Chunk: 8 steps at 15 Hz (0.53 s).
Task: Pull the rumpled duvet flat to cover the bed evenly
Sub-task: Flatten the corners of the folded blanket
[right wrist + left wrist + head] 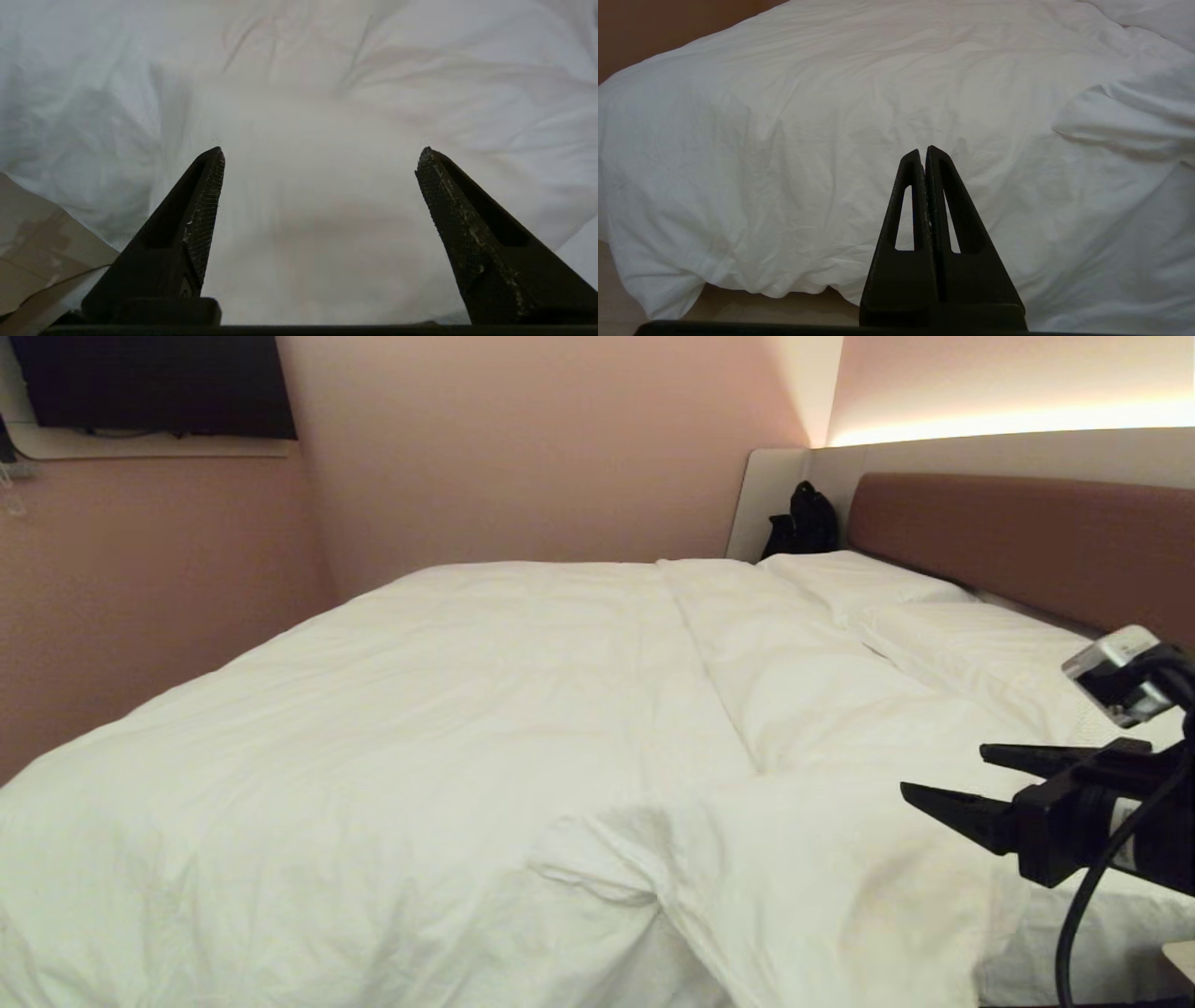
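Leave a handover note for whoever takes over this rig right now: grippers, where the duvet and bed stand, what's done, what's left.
Right gripper: open, empty, just above the near right part of the thick puffy white duvet.
Left gripper: shut, empty, parked low by the bed's near side, pointing at the duvet's overhang.
Duvet: spread over most of the wide low bed with the brown padded headboard; two white pillows lie at the headboard.
Done: most of the duvet lies flat with soft wrinkles.
Left: a bunched fold at the near edge likely needs pulling flat.
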Motion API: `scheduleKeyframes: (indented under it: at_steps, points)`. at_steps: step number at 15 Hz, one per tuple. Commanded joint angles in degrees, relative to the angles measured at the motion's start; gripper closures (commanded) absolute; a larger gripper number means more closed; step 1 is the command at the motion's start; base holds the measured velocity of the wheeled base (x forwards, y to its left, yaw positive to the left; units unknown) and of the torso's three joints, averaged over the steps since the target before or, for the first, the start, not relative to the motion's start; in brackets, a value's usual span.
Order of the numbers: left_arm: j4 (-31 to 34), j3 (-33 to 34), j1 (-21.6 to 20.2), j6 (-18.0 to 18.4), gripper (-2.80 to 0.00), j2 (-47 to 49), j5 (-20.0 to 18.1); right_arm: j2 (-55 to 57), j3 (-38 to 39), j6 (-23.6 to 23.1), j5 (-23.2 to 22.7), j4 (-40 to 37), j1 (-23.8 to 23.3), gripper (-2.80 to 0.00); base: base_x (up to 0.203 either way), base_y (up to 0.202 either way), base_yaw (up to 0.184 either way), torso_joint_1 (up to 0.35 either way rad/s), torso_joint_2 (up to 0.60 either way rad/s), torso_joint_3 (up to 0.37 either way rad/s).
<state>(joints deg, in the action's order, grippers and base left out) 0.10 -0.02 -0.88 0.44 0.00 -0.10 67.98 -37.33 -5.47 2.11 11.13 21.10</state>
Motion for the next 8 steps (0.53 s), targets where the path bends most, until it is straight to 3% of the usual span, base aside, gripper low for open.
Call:
scheduleKeyframes:
  at_steps: [1, 6, 7, 8]
  points:
    - [0.0, 0.0, 0.0, 0.0, 0.00, 0.0, 0.0, -1.6, -1.1, 0.0, 0.1, -0.2, 0.0, -2.80, 0.000, 0.000, 0.000, 0.000, 0.00, 0.000]
    - [0.0, 0.0, 0.0, 0.0, 0.00, 0.0, 0.0, -0.2, -0.8, 0.2, 0.0, 0.0, 0.0, -2.80, 0.000, 0.000, 0.000, 0.000, 0.00, 0.000]
    - [0.0, 0.0, 0.0, 0.0, 0.00, 0.0, 0.0, -0.2, -0.5, 0.2, 0.0, -0.1, 0.0, 0.00, 0.000, 0.000, 0.000, 0.000, 0.00, 0.000]
    - [0.0, 0.0, 0.0, 0.0, 0.00, 0.0, 0.0, -0.1, -0.5, 0.3, 0.0, -0.1, 0.0, 0.00, 0.000, 0.000, 0.000, 0.000, 0.00, 0.000]
